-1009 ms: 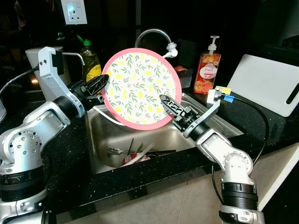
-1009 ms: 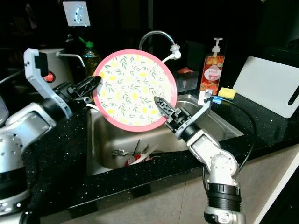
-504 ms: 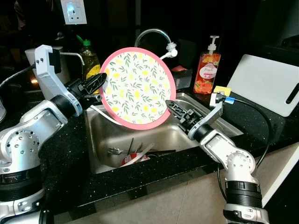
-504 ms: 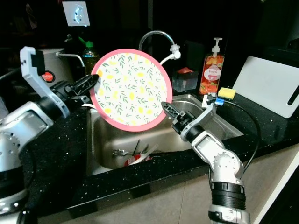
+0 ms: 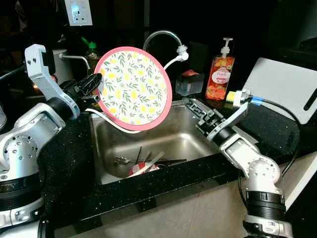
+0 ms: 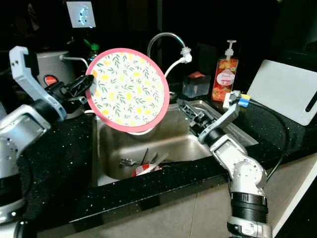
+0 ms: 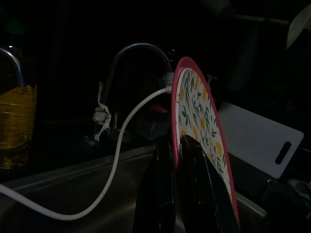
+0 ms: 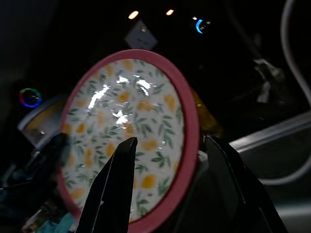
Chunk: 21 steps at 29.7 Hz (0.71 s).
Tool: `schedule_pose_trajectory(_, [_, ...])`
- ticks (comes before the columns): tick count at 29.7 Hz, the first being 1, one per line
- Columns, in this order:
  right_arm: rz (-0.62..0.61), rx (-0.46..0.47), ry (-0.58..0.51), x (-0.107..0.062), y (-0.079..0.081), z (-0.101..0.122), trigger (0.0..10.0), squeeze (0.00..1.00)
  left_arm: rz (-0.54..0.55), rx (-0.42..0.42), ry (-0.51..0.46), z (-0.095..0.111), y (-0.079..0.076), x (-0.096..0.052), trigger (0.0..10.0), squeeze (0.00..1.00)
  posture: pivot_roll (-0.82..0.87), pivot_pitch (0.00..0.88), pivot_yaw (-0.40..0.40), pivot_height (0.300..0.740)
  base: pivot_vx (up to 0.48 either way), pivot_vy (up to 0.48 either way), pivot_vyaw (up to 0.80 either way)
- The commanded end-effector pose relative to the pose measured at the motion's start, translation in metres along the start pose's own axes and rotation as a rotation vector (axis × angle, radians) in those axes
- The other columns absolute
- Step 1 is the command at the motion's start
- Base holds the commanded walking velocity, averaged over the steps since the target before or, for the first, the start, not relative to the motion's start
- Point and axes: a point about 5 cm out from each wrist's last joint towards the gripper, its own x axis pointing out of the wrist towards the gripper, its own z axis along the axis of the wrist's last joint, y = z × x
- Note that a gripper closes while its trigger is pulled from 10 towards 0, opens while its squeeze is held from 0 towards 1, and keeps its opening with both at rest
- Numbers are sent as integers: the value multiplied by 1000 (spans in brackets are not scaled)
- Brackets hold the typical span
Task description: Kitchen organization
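A round plate (image 5: 132, 88) with a pink rim and a lemon-and-leaf print stands upright above the left side of the steel sink (image 5: 190, 139). My left gripper (image 5: 92, 85) is shut on the plate's left rim; in the left wrist view its black fingers (image 7: 160, 194) clamp the rim of the plate (image 7: 199, 141) edge-on. My right gripper (image 5: 194, 106) hangs open over the sink's right side, apart from the plate. In the right wrist view its fingers (image 8: 116, 184) frame the plate (image 8: 126, 141) from a distance.
Cutlery and a red-and-white item (image 5: 143, 166) lie in the sink bottom. A curved tap (image 5: 161, 37) with a white hose rises behind. An orange soap pump bottle (image 5: 220, 72), a yellow sponge (image 6: 241, 98), a white cutting board (image 5: 285, 94) and a yellow-green bottle (image 5: 91, 57) stand on the black counter.
My right gripper has let go of the plate and drawn back to the right. My left gripper has carried the plate leftward, away from the right gripper.
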Motion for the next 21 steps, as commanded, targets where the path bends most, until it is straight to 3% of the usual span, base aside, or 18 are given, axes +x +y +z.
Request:
schedule_pose_trajectory(1, [27,2,14,1,5,-2,10000,0,-28,2,-21,4,-5,1,10000,0,-53,16,-15,740,0,0,0])
schedule_pose_trajectory(10, [74,26,78,6,13,-22,10000,0,-55,-17,2,-7,-12,5,10000,0,-52,17,-14,740,0,0,0])
schedule_pose_trajectory(21, [19,40,120,5,5,-33,10000,0,-91,-21,0,-6,-18,6,10000,0,-50,20,-17,740,0,0,0])
